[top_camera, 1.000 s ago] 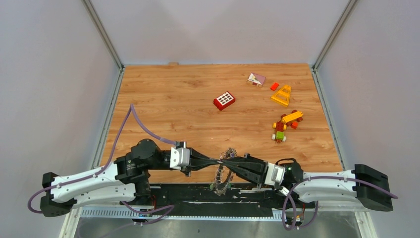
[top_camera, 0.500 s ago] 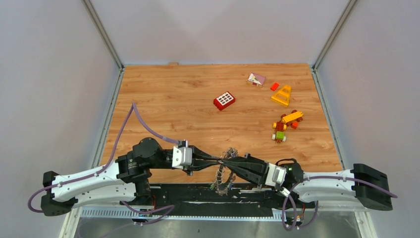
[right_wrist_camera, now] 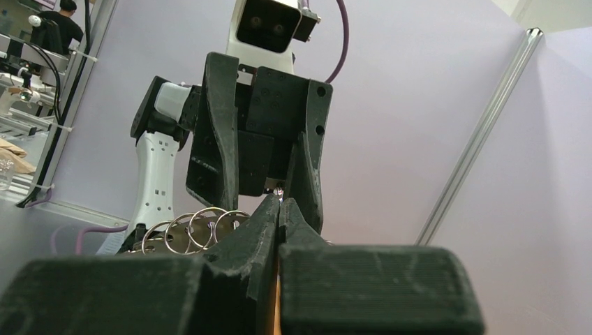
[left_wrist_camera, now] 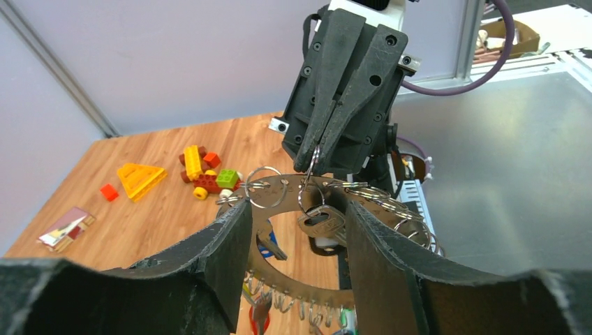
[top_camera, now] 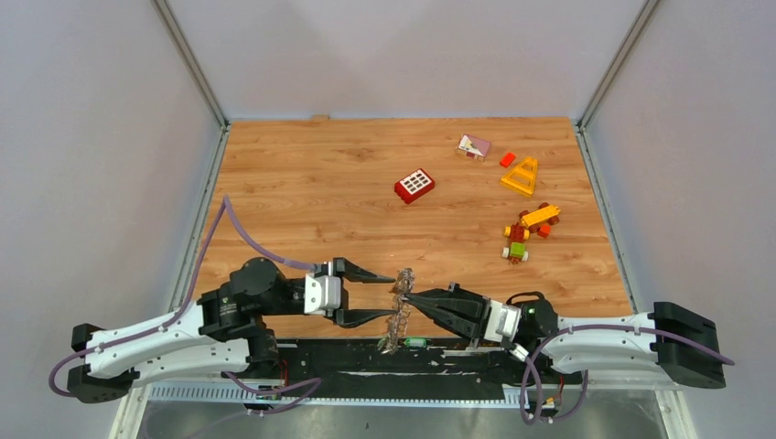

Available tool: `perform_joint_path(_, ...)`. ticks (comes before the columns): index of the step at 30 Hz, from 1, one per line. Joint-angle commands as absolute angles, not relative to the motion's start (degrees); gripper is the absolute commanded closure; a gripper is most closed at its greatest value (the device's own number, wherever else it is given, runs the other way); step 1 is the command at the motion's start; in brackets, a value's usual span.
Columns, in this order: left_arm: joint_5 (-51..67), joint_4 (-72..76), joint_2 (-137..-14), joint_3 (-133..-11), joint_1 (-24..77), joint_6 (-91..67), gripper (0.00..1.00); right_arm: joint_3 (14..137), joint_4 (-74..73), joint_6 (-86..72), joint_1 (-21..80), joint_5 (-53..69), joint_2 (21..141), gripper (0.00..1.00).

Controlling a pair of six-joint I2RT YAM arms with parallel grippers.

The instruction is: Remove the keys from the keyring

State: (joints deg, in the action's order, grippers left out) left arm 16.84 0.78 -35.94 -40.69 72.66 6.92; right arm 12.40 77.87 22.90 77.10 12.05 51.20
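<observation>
Left wrist view: the keyring (left_wrist_camera: 297, 286) hangs between the wide-spread left claw (left_wrist_camera: 299, 209); the closed right claw (left_wrist_camera: 311, 150) pinches its top.

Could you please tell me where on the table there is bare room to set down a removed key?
The far left of the table is bare, from the left rail to the red brick; so is the strip between that brick and the keyring. It is crowded at the far right, around the yellow triangle and the toy car.
</observation>
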Motion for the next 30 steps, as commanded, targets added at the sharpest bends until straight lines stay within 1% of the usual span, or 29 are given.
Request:
perform_joint_path(1,14.6,-2.0,-33.3,-43.3,72.8,9.4,0.4,14.1,80.0,23.6,77.2,11.0,49.9,1.0)
perform_joint_path(5,13.6,-3.0,-32.5,-43.8,72.8,10.0,0.42,14.1,80.0,23.6,77.2,11.0,49.9,1.0)
perform_joint_path(9,14.9,-2.0,-33.3,-44.2,72.8,10.1,0.47,14.1,80.1,23.5,77.3,11.2,50.2,1.0)
perform_joint_path(12,15.8,-1.0,-34.5,-44.4,72.8,10.3,0.53,14.1,80.1,23.4,77.2,11.4,50.2,1.0)
perform_joint_path(16,17.0,-0.3,-36.1,-44.6,72.8,10.3,0.58,14.1,80.1,23.3,77.2,11.6,50.2,1.0)
perform_joint_path(30,18.4,1.7,-36.9,-45.3,72.8,10.1,0.59,13.9,79.7,23.3,77.3,11.6,50.4,1.0)
